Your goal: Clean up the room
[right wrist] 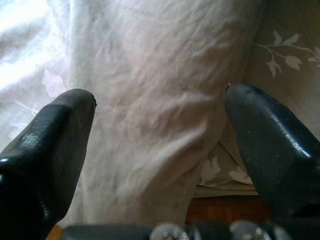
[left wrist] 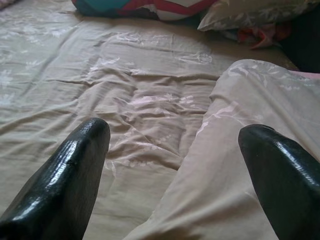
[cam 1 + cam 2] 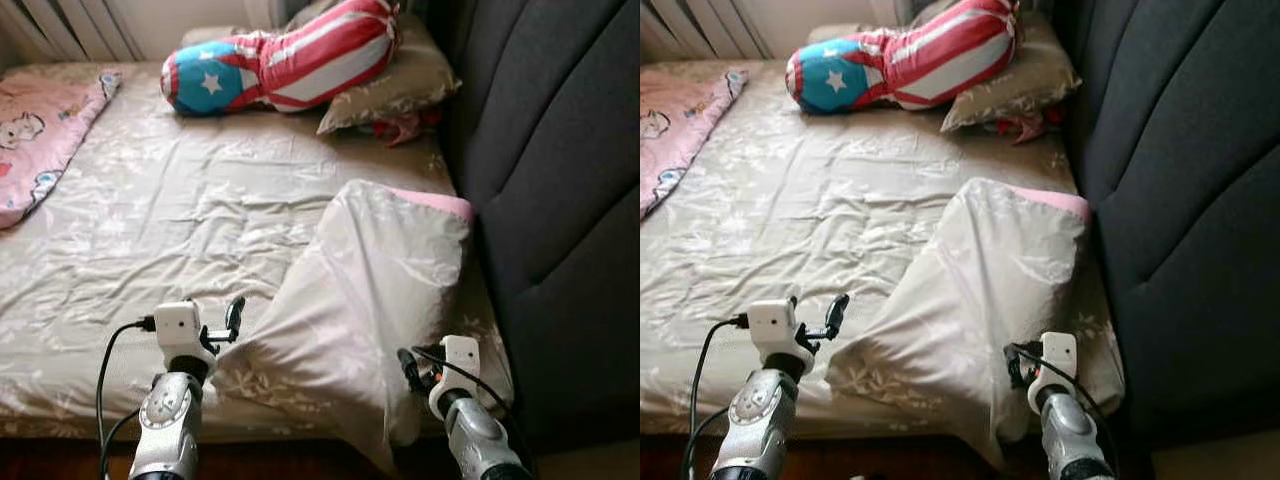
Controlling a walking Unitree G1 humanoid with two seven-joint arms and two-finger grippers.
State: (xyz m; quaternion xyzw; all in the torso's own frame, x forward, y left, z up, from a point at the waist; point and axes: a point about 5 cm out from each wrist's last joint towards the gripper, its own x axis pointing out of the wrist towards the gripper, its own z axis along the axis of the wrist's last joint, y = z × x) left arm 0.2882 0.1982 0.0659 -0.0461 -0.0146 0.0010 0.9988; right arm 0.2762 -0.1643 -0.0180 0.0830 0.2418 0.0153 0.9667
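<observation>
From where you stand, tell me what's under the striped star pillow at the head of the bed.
The striped star pillow lies partly on a beige floral pillow, partly on the bedsheet. Something red pokes out below the beige pillow; the rest of it is covered.

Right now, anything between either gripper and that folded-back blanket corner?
Nothing visible. The left gripper is open at the near left edge of the folded blanket, nothing between them. The right gripper is open with the blanket's hanging corner directly between its fingers. The striped pillow lies far off by the headboard.
</observation>
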